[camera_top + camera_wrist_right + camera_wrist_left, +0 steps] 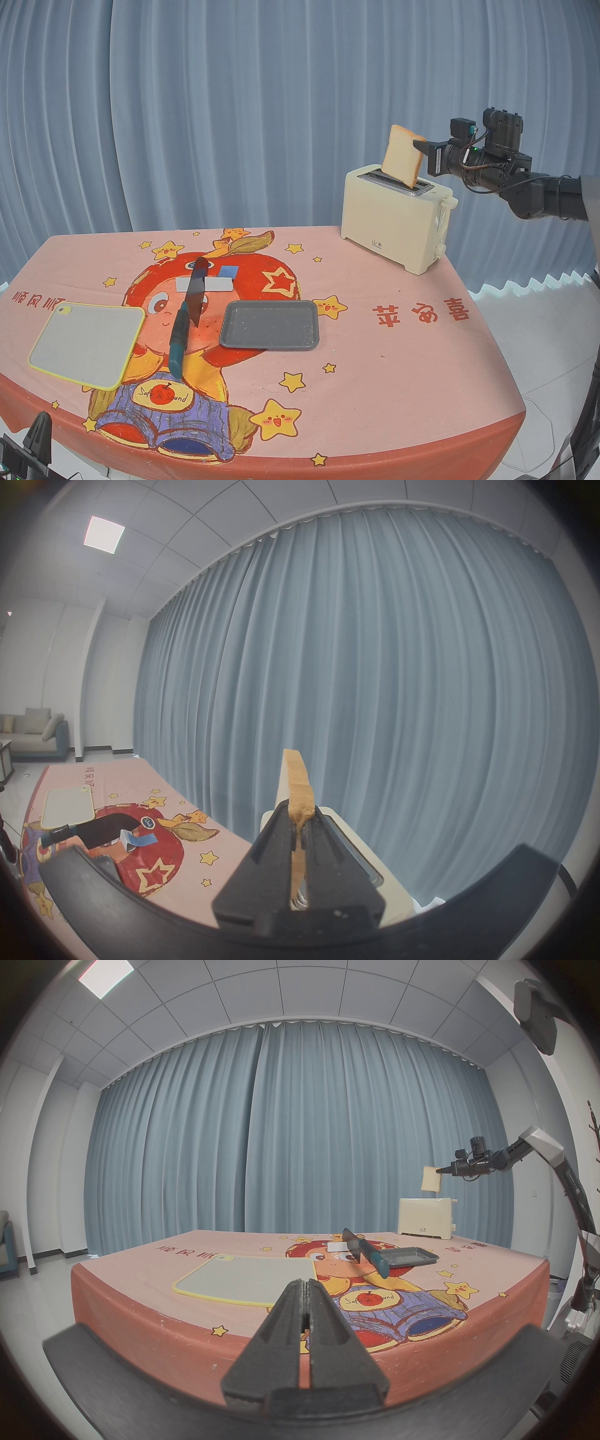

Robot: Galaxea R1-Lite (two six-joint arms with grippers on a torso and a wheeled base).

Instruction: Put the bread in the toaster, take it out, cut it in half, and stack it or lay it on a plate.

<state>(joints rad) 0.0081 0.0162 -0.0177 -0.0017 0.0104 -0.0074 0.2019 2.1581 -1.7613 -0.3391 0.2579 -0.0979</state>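
Right pincer (pixel 417 145) is clamped on the upper edge of the bread slice (pixel 402 157), so the slice hangs tilted off its tips, right over the toaster (pixel 390 219) slot; lower corner is still a little above the slot, not actually in; toaster sits at the far right of the tabletop (pixel 387 375); left pincer (pixel 306 1288) is closed on nothing, low by the near edge; knife (pixel 187 312) sits between the cutting board (pixel 87 344) and the grey tray (pixel 269 325).
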